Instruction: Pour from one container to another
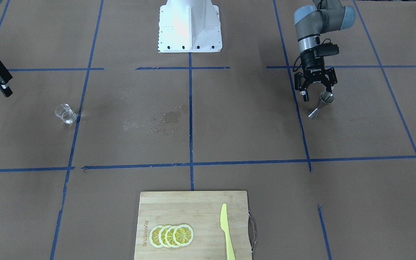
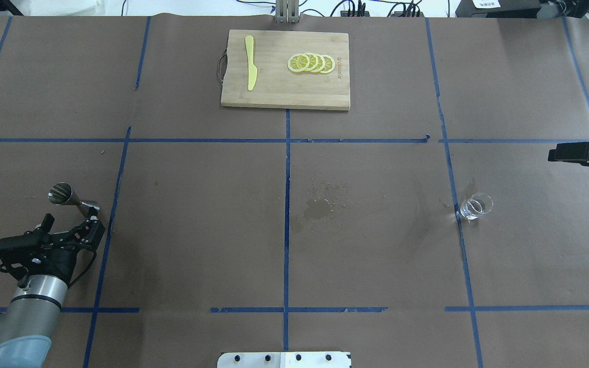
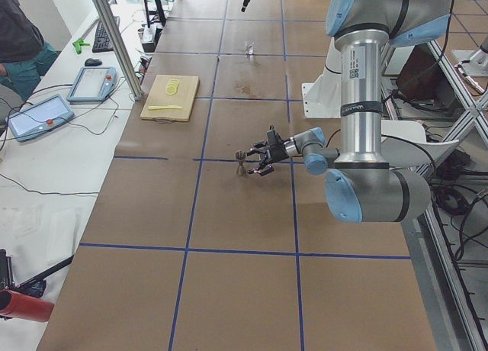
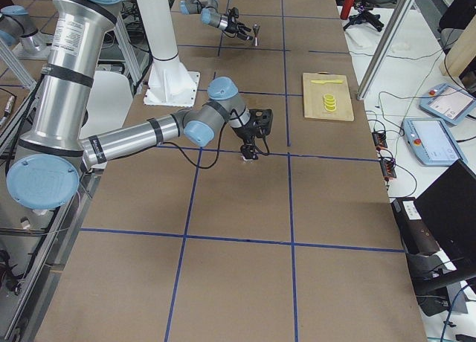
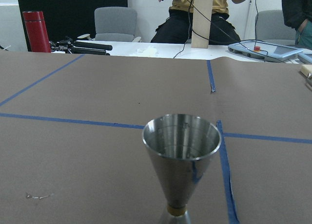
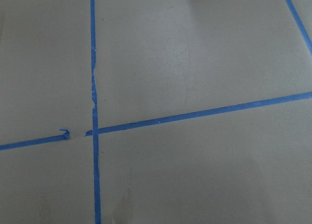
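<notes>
Jigger [image 1: 321, 105] upright on tabletop [image 1: 229, 126], just ahead of left pincer [image 1: 317, 94], which is spread wide and empty. Glass beaker [image 1: 65, 113] stands far across. Right pincer [image 2: 558, 153] hangs well apart from it, seemingly parted, half out of frame.

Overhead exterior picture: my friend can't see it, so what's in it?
The open left gripper is beside a steel jigger on the brown table. A glass beaker stands far across the table, near the right gripper. At the far edge, a cutting board holds lemon slices and a yellow knife.
</notes>
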